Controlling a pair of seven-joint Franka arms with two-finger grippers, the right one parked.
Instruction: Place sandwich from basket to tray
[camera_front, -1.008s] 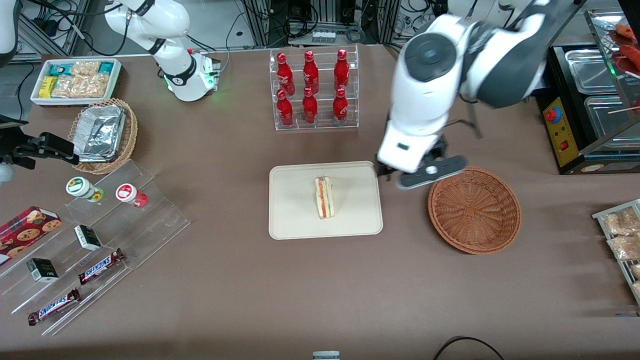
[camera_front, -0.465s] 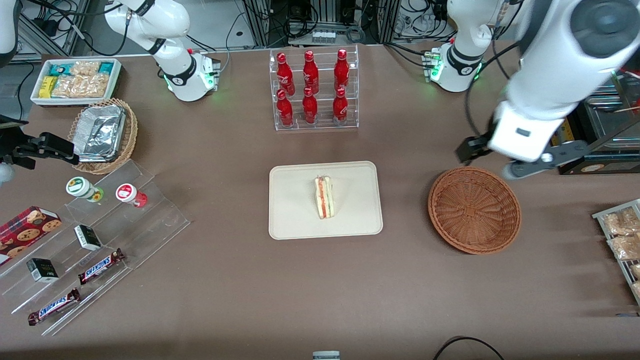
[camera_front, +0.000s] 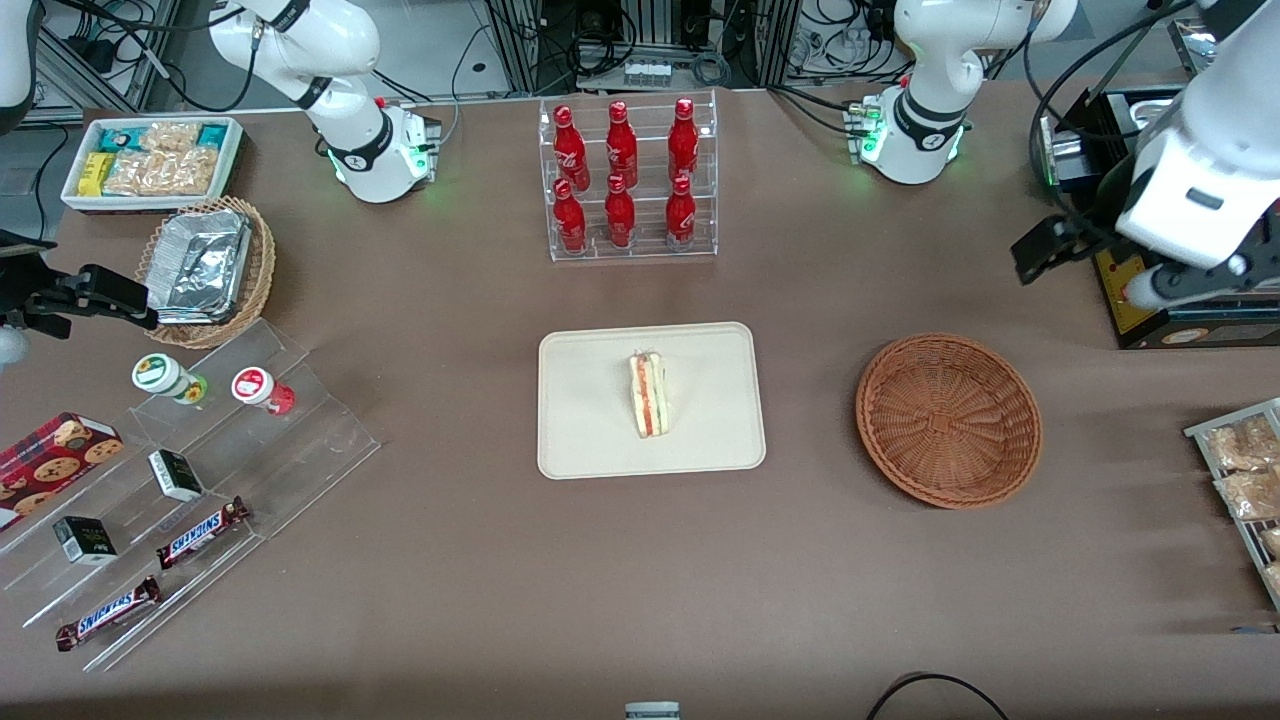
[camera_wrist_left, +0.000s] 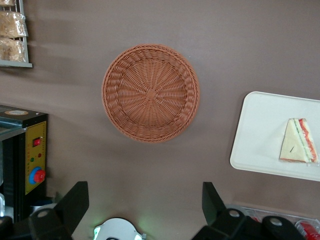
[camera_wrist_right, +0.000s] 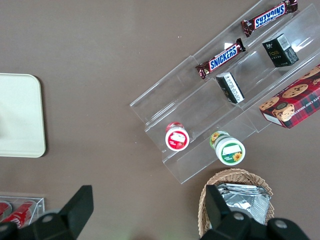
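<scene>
The sandwich (camera_front: 648, 393), a pale wedge with a red-orange filling edge, lies on the cream tray (camera_front: 590, 400) in the middle of the table. It also shows in the left wrist view, sandwich (camera_wrist_left: 298, 141) on tray (camera_wrist_left: 265, 135). The reddish-brown wicker basket (camera_front: 948, 420) beside the tray holds nothing; the wrist view looks straight down into the basket (camera_wrist_left: 150, 93). My left gripper (camera_front: 1185, 285) hangs high above the table toward the working arm's end, farther from the front camera than the basket. The gripper (camera_wrist_left: 144, 202) is open, with nothing between its fingers.
A clear rack of red bottles (camera_front: 627, 180) stands farther back than the tray. A black machine with a yellow panel (camera_front: 1130, 265) sits under my gripper. Snack packets on a rack (camera_front: 1240, 470) lie near the basket. Candy shelves (camera_front: 190, 480) and a foil-tray basket (camera_front: 205, 270) are toward the parked arm's end.
My left gripper has swung from the tray's edge, past the basket, toward the working arm's end of the table and higher. The sandwich stays on the tray.
</scene>
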